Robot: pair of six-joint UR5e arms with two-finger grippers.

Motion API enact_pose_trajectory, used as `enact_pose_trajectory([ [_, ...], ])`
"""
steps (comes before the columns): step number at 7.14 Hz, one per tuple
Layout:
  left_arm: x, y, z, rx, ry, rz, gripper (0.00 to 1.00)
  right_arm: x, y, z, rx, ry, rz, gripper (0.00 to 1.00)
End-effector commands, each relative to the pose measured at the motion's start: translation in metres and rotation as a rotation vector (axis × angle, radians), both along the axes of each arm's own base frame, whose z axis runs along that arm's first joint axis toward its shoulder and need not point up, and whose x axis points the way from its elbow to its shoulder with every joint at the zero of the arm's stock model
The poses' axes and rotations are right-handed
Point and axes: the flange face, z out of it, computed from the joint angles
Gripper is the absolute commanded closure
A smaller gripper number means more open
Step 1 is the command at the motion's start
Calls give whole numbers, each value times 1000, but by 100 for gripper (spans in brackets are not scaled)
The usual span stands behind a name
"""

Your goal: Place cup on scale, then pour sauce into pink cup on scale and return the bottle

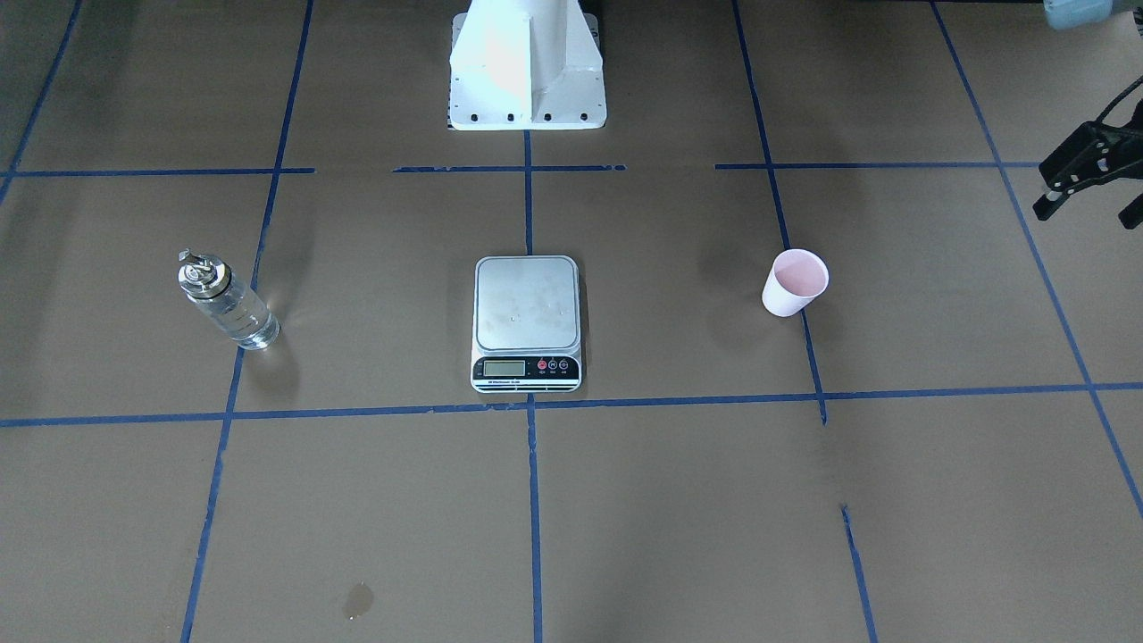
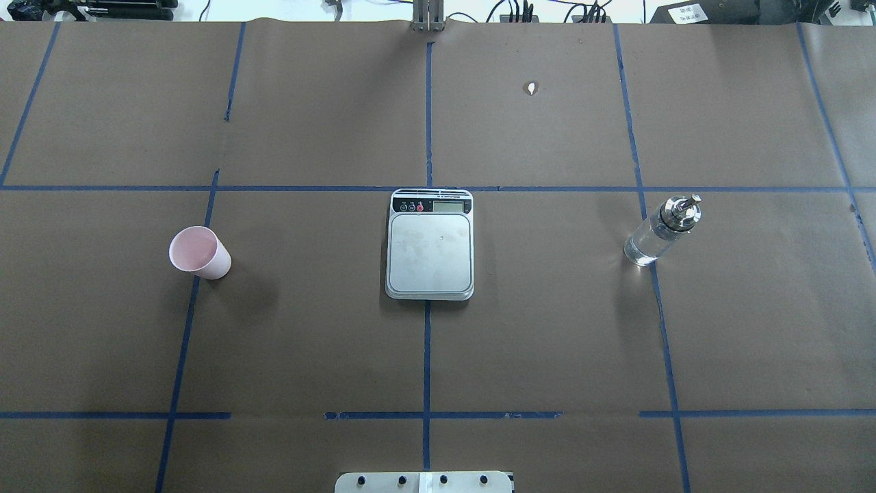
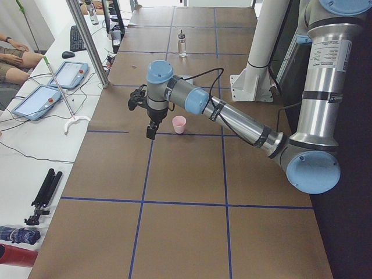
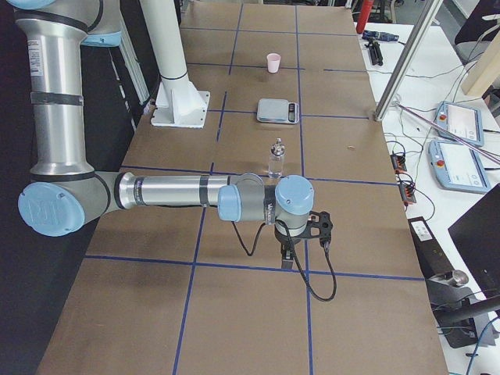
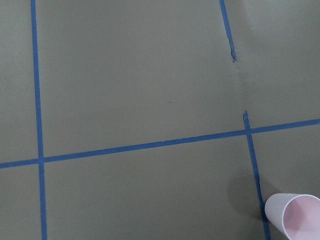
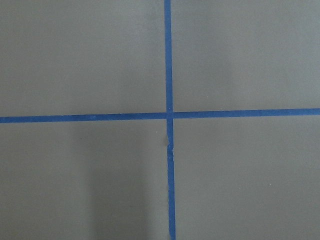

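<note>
The pale pink cup (image 1: pixel 795 282) (image 2: pixel 199 253) stands upright on the brown table, apart from the steel-topped scale (image 1: pixel 527 304) (image 2: pixel 430 253) at the centre, whose platform is bare. The clear glass bottle (image 1: pixel 223 302) (image 2: pixel 660 233) with its metal pourer cap stands on the other side of the scale, holding the clear sauce. My left gripper (image 1: pixel 1089 207) hangs open and empty above the table, outward of the cup (image 3: pixel 179 124). Its wrist view catches the cup (image 5: pixel 295 215) at the bottom right corner. My right gripper (image 4: pixel 301 242) hovers short of the bottle (image 4: pixel 276 158); it is open.
The white robot base (image 1: pixel 527 71) stands behind the scale. A small wet stain (image 1: pixel 357 600) marks the paper near the operators' edge. Beside the table runs a desk with tablets (image 3: pixel 64 75), a tripod (image 3: pixel 43 195) and a seated person's arm (image 3: pixel 17 49).
</note>
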Motion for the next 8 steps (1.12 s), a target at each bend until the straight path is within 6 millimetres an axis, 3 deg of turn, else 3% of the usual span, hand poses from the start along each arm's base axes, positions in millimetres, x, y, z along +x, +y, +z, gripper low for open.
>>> enact_pose_trajectory([
  [1,46,17,-3,-115,65,-77,0,-2,-1,-9,16,-23,-2,0],
  [4,133,47,-7,-245,136,-148,0,-2,-2,-10,13,-23,1,0],
  [5,152,51,-6,-252,136,-157,0,-1,-1,-9,13,-17,1,0],
  [6,183,51,3,-259,111,-169,0,-1,-1,-8,10,-16,3,0],
  [8,197,41,21,-252,116,-168,0,-1,-2,-15,28,-17,2,0],
])
